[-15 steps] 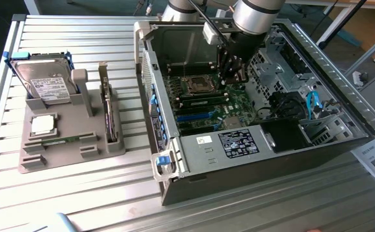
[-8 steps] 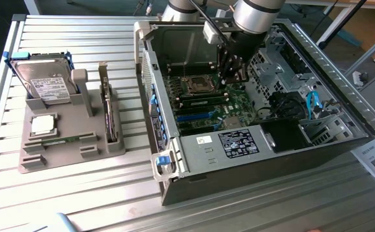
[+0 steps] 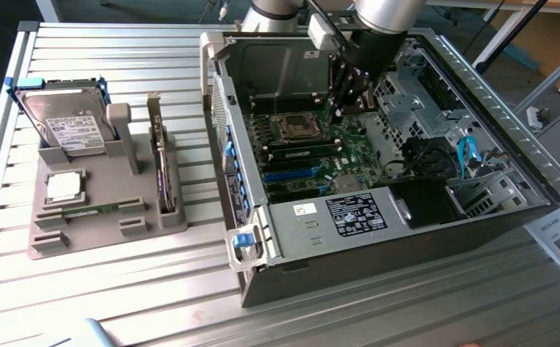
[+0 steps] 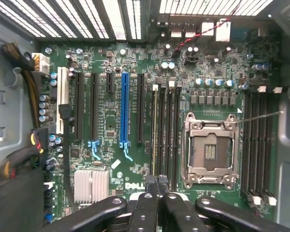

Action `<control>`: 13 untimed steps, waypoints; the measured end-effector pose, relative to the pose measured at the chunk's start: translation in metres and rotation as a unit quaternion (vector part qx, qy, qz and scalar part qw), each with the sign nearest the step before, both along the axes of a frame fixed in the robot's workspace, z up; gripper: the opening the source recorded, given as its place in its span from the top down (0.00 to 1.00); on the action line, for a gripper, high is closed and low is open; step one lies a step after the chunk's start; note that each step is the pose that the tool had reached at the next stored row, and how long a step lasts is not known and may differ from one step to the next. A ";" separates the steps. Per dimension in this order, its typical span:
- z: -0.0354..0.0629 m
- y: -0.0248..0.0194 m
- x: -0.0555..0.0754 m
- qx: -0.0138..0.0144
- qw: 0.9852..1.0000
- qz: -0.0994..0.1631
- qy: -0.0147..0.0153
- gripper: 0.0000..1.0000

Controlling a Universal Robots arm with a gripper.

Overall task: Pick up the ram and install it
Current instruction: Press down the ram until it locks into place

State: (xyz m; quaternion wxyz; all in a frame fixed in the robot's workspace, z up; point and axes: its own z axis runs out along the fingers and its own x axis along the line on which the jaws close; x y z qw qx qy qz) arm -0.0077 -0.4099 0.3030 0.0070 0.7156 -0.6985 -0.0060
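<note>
gripper (image 3: 349, 90) inside open computer case (image 3: 472, 94), above motherboard (image 4: 111, 121). wrist view: fingers (image 4: 144, 212) drawn together, nothing visible between them, poised over memory slots (image 4: 166, 130) beside empty cpu socket (image 4: 210, 150). ram (image 4: 155, 133) seated upright in slot there. grey holder (image 3: 87, 217) on exterior view's left carries hard drive (image 3: 68, 126) and processor chip (image 3: 63, 186).
</note>
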 end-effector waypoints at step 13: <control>0.0193 0.0000 0.000 0.000 1.000 0.000 0.000 0.89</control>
